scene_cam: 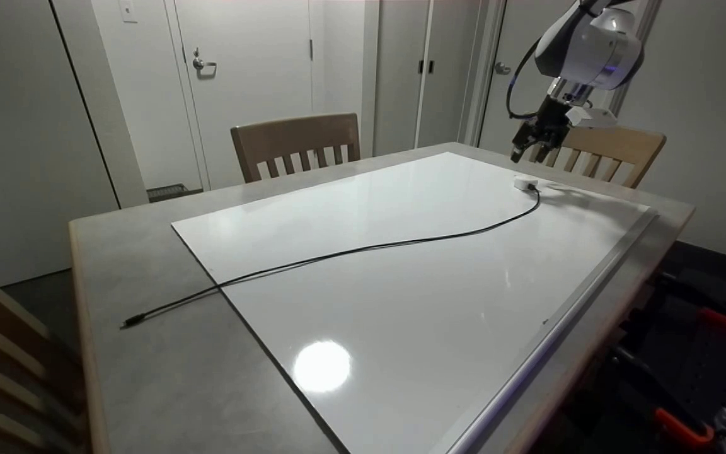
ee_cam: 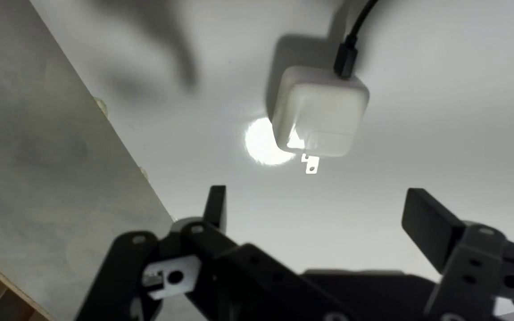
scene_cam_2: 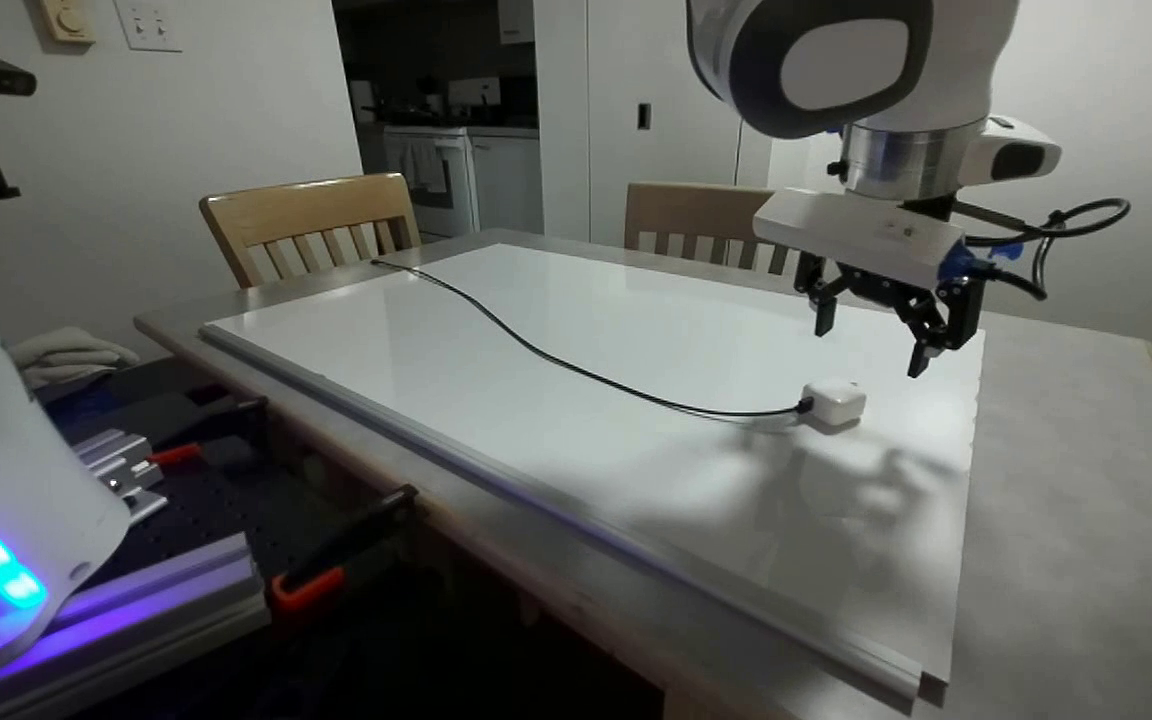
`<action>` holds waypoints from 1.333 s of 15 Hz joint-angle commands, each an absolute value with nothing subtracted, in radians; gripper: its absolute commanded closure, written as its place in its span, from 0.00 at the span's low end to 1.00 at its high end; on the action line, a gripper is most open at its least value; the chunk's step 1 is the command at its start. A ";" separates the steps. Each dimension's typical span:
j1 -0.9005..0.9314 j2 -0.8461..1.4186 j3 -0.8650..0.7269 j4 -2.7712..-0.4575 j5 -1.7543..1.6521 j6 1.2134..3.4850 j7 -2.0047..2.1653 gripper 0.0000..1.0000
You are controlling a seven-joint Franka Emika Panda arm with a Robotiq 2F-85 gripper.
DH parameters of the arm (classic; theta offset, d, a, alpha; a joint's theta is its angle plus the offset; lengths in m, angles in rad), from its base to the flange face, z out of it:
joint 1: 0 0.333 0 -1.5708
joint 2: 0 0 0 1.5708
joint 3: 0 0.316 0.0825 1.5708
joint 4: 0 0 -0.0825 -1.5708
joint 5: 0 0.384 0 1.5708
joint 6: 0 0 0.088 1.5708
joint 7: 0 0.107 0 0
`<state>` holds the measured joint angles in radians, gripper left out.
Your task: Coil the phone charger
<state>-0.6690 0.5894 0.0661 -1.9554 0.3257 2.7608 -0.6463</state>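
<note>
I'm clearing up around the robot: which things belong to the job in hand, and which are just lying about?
For the job:
charger cable, laid out long, uncoiled
white adapter, joined to the cable
gripper, open, holding nothing

Not for it:
whiteboard, lying under most of the cable
wooden chairs
red-and-black clamps
what looks like pale cloth

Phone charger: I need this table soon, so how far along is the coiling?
Done: no coiling visible; the black cable stretches in one long curve across the white board, one end plugged into the white adapter. In hand: nothing; the open gripper hangs above the board near the adapter. Left: seemingly all coiling; the cable shows no loop.
</note>
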 commanded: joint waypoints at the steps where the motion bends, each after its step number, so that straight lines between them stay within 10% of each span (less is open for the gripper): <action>1: -0.737 0.580 0.117 -1.924 0.351 2.650 -0.671 0.00; 20: -0.674 0.606 0.052 -1.902 0.335 2.521 -0.623 0.00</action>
